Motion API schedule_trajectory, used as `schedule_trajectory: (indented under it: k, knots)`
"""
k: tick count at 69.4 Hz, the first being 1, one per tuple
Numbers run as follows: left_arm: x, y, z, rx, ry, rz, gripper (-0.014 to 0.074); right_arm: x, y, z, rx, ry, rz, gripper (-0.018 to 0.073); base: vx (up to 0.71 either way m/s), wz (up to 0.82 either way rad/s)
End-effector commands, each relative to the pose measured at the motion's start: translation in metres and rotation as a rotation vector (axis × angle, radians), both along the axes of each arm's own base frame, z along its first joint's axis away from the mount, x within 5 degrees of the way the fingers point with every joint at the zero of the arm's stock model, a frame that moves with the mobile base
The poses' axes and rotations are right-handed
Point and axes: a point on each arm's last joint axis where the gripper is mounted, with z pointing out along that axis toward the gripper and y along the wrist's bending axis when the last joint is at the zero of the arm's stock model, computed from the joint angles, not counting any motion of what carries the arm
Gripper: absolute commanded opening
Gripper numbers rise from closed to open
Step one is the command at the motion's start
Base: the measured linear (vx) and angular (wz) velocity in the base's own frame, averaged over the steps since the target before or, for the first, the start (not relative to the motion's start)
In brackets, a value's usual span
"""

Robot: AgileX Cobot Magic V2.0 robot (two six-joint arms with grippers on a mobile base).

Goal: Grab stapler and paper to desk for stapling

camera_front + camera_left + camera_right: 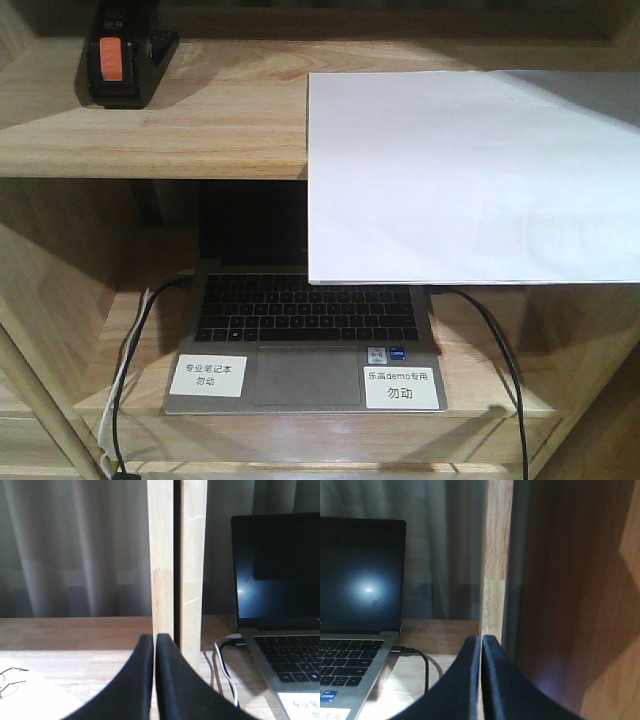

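In the front view the black stapler [120,58] with its orange-red patch stands at the back left of the upper shelf [200,110]. The white paper [470,180] lies on the right of that shelf, and its near edge juts out over the laptop below. Neither gripper shows in the front view. In the left wrist view my left gripper [154,638] is shut on nothing, low over the light wood desk [75,675], facing an upright post. My right gripper [481,638] is also shut and empty, close to a wooden upright beside the dark side panel [580,595].
An open laptop [300,340] with two white labels sits on the desk under the shelf, with cables [135,340] running off its left side and another cable [500,350] off its right. Paired pale posts [177,555] stand left of the laptop. A grey curtain [75,545] hangs behind.
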Motion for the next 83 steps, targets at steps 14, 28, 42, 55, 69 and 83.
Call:
schedule_trajectory:
  k: [14,28,42,55,69,83]
  knots:
    - [-0.001,0.000,0.005,-0.007,-0.085,-0.004,-0.0006,-0.001,0.000,0.007,-0.015,-0.084,-0.004,-0.0007,0.00,0.00]
    - [-0.001,0.000,0.006,-0.006,-0.104,-0.005,-0.0006,-0.001,0.000,0.007,-0.015,-0.085,-0.004,-0.0007,0.00,0.00]
    - [-0.001,-0.001,0.011,-0.053,-0.152,-0.008,-0.0006,-0.001,0.000,0.010,-0.016,-0.123,-0.004,-0.0006,0.00,0.00]
    - [-0.005,-0.001,0.029,-0.114,-0.355,-0.029,-0.0006,-0.006,0.000,0.035,-0.029,-0.362,-0.003,-0.0006,0.00,0.00]
    - [-0.026,-0.003,0.088,-0.099,-0.696,-0.058,-0.0006,-0.025,0.001,0.093,-0.038,-0.600,-0.005,-0.0006,0.00,0.00]
    - [-0.066,-0.003,0.176,-0.085,-0.842,-0.061,-0.0006,-0.060,0.002,0.166,-0.044,-0.817,-0.006,-0.0006,0.00,0.00]
